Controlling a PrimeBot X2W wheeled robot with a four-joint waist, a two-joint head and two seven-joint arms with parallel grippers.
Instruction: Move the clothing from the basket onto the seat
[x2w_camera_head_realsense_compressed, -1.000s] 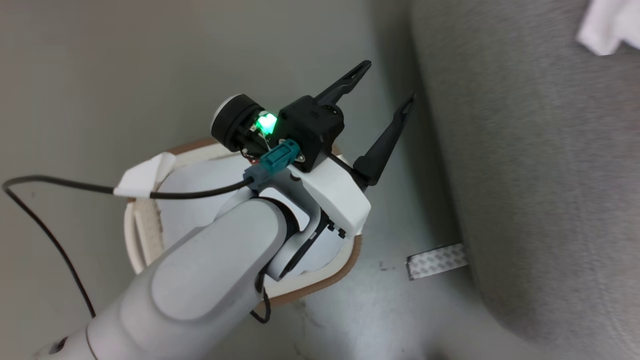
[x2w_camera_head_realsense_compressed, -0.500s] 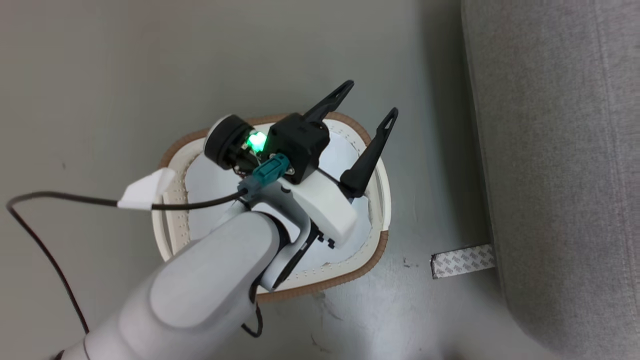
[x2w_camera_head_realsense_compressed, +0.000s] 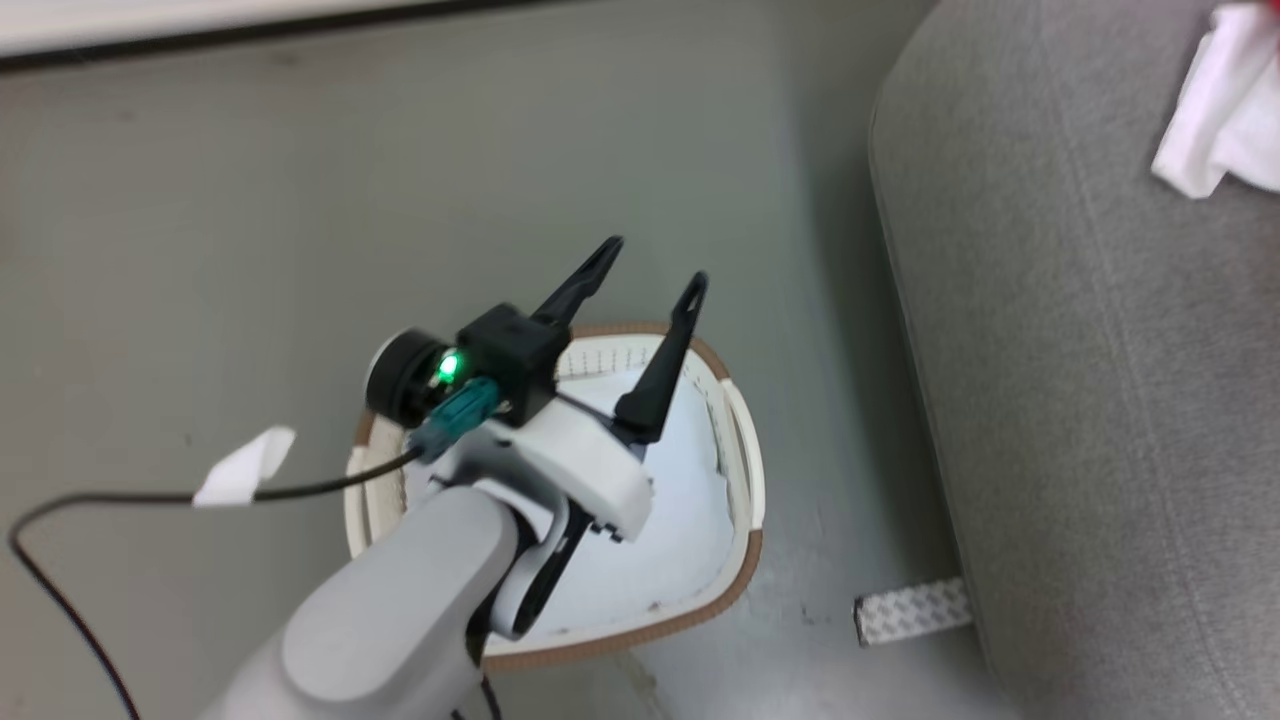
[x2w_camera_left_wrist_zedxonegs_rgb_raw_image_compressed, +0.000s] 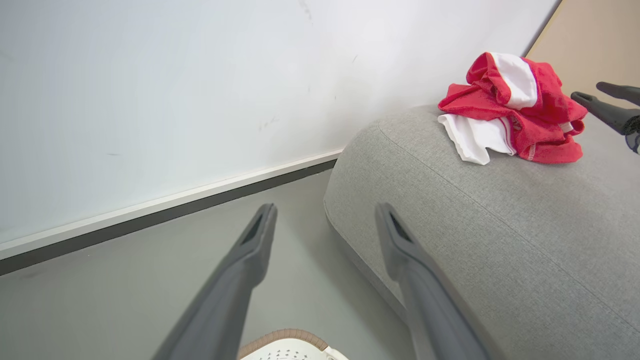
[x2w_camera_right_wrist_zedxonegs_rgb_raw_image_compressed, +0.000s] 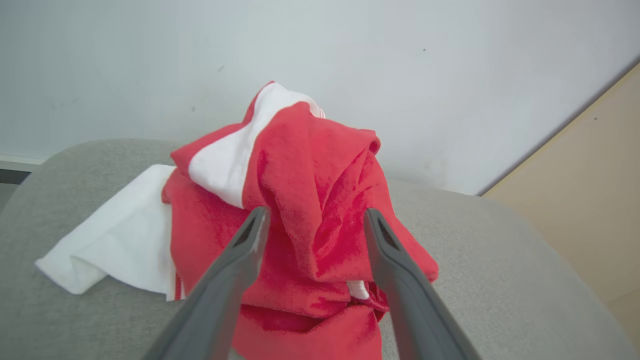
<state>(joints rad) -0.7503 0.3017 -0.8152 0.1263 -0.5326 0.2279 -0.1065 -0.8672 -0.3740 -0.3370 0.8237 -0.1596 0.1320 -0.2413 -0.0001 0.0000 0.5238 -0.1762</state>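
Your left gripper (x2w_camera_head_realsense_compressed: 653, 263) hung with its fingers spread wide over the laundry basket (x2w_camera_head_realsense_compressed: 745, 470). Your right gripper (x2w_camera_right_wrist_zedxonegs_rgb_raw_image_compressed: 316, 214) stood with fingers apart at the red-and-white clothing (x2w_camera_left_wrist_zedxonegs_rgb_raw_image_compressed: 515, 115), heaped on the grey sofa (x2w_camera_left_wrist_zedxonegs_rgb_raw_image_compressed: 500, 225).

The head camera looked steeply down on the basket (x2w_camera_head_realsense_compressed: 742, 470), while both wrist cameras shared the sofa (x2w_camera_left_wrist_zedxonegs_rgb_raw_image_compressed: 500, 240) and clothing (x2w_camera_left_wrist_zedxonegs_rgb_raw_image_compressed: 525, 120), the right nearest.

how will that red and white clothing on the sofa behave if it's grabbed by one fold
Probably floppy: the clothing lies crumpled in soft folds, so it should drape and trail rather than hold shape. Likely light, since it sits heaped on the seat without denting it visibly. The loose white panel may dangle or snag.
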